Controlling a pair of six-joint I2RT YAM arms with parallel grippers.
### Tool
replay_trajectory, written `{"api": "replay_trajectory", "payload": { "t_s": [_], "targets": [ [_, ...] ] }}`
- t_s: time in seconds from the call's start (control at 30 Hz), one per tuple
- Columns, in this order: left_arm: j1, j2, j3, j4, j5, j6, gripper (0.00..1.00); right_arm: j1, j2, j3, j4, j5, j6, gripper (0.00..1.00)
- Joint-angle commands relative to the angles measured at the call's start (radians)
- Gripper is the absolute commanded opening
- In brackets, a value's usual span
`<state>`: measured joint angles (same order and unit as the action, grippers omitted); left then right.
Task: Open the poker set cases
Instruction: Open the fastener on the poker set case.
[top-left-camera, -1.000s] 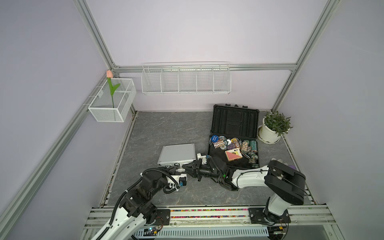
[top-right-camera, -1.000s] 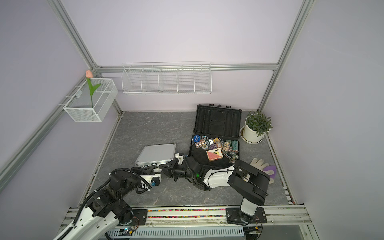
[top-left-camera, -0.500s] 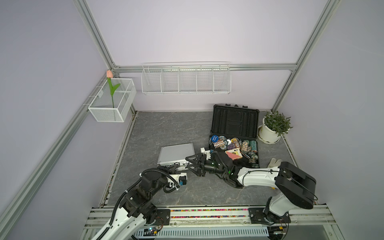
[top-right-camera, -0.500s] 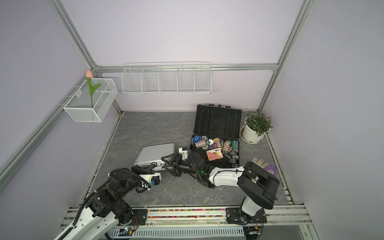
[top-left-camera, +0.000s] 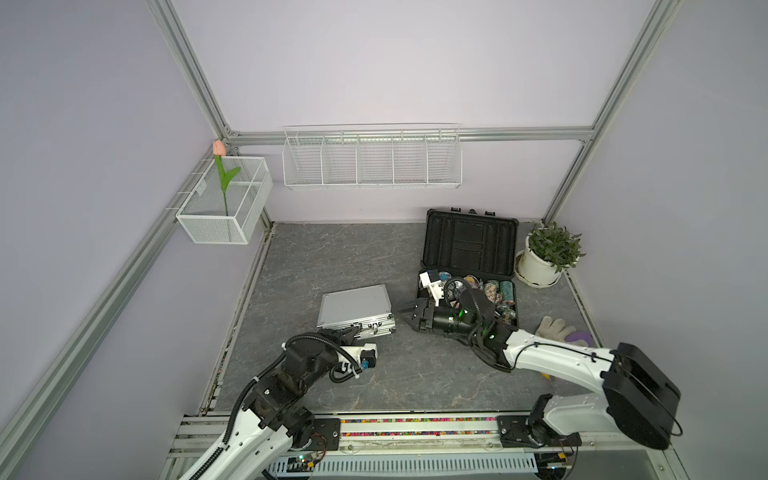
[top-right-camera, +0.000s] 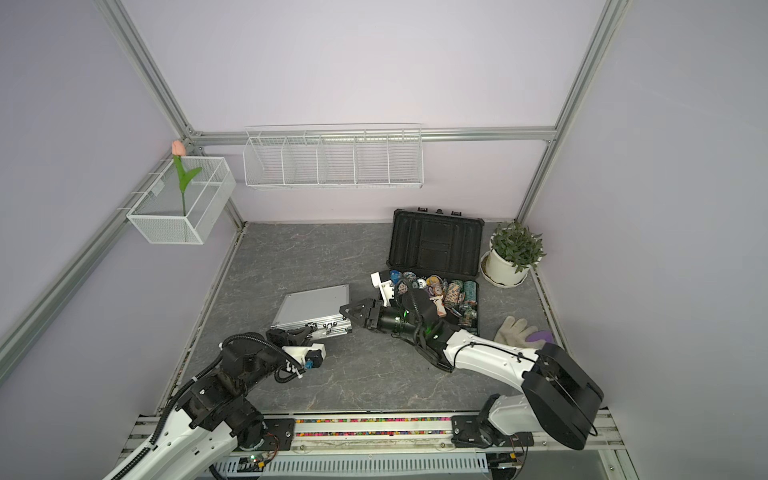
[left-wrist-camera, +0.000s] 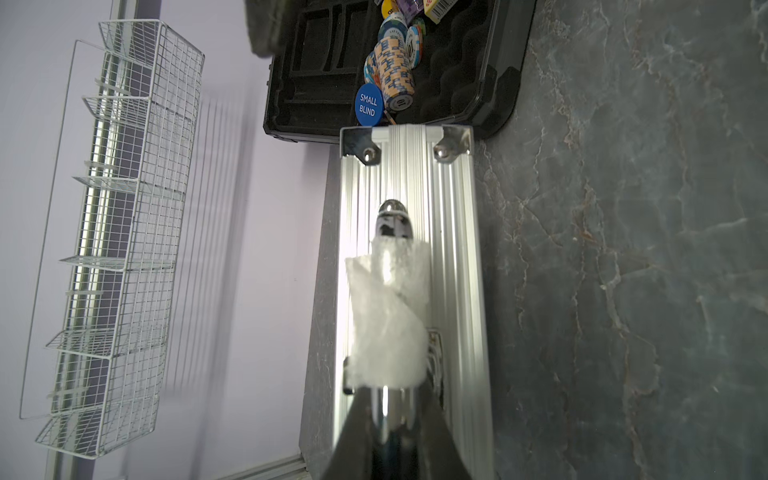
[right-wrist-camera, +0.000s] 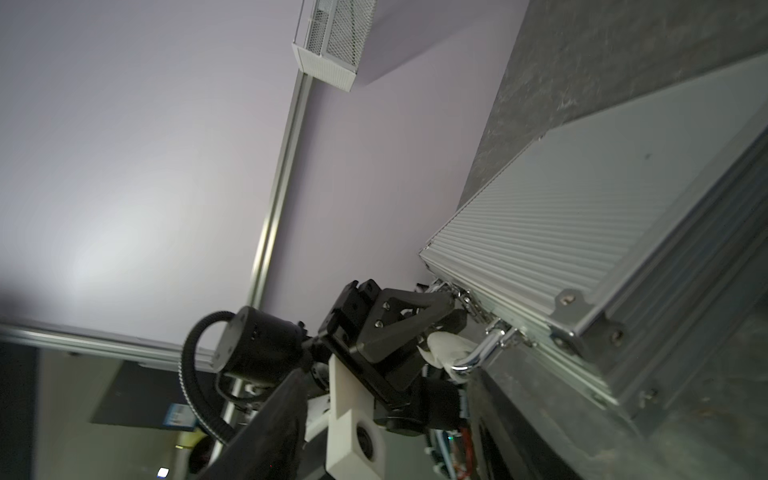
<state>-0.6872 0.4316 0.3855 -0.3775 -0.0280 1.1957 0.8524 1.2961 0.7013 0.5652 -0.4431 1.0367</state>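
The right gripper (top-left-camera: 407, 319), closed a second ago near the front edge of the silver poker case (top-left-camera: 353, 305), now sits just right of its corner, centre frame, jaws spread. Its arm has swung toward lower right, uncovering a knitted glove (top-left-camera: 555, 328).

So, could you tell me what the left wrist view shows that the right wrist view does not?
Only the left wrist view: the open black case holding poker chips and a blue SMALL BLIND button, plus the wire shelf on the wall.
Only the right wrist view: the left gripper from outside, shut on the handle; the ribbed top of the silver case; the mesh basket.
Both: the silver case, lid down, and its chrome handle with a white wrap.
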Motion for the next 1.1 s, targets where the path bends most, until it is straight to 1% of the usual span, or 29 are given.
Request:
{"api": "replay_trajectory", "payload": {
  "t_s": [0.0, 0.07, 0.1, 0.2, 0.27, 0.37, 0.5, 0.6, 0.7, 0.8, 0.9, 1.07],
  "targets": [
    [0.0, 0.01, 0.076, 0.113, 0.034, 0.095, 0.0, -0.002, -0.092, 0.094, -0.315, 0.001, -0.561, 0.65],
    [0.0, 0.012, 0.081, 0.107, 0.037, 0.112, 0.0, -0.002, -0.127, 0.119, -0.41, 0.048, -0.761, 0.7],
    [0.0, 0.008, 0.08, 0.104, 0.039, 0.122, 0.0, -0.002, -0.143, 0.118, -0.426, 0.061, -0.84, 0.73],
    [-0.006, -0.027, 0.053, 0.095, 0.041, 0.19, 0.0, 0.0, -0.18, 0.094, -0.424, 0.095, -1.072, 0.8],
    [-0.008, -0.056, 0.04, 0.064, 0.045, 0.235, 0.0, 0.0, -0.187, 0.087, -0.423, 0.094, -1.206, 0.84],
    [-0.008, -0.084, 0.036, 0.022, 0.032, 0.251, 0.0, 0.01, -0.16, 0.117, -0.469, 0.071, -1.378, 0.85],
    [-0.009, -0.096, 0.027, 0.018, 0.015, 0.273, 0.0, 0.056, -0.074, 0.172, -0.533, 0.113, -1.548, 0.87],
    [-0.011, -0.093, 0.023, 0.028, 0.007, 0.284, 0.0, 0.097, 0.002, 0.239, -0.527, 0.127, -1.616, 0.87],
    [-0.012, -0.091, 0.019, 0.027, 0.002, 0.294, 0.0, 0.127, 0.061, 0.28, -0.513, 0.127, -1.644, 0.87],
    [-0.015, -0.093, 0.011, 0.013, -0.001, 0.304, 0.0, 0.145, 0.107, 0.315, -0.496, 0.112, -1.648, 0.88],
    [-0.017, -0.1, 0.0, 0.005, -0.004, 0.308, 0.0, 0.155, 0.151, 0.354, -0.506, 0.072, -1.644, 0.88],
    [-0.018, -0.119, -0.016, 0.003, -0.009, 0.306, 0.0, 0.169, 0.204, 0.367, -0.488, 0.034, -1.643, 0.88]
  ]
}}
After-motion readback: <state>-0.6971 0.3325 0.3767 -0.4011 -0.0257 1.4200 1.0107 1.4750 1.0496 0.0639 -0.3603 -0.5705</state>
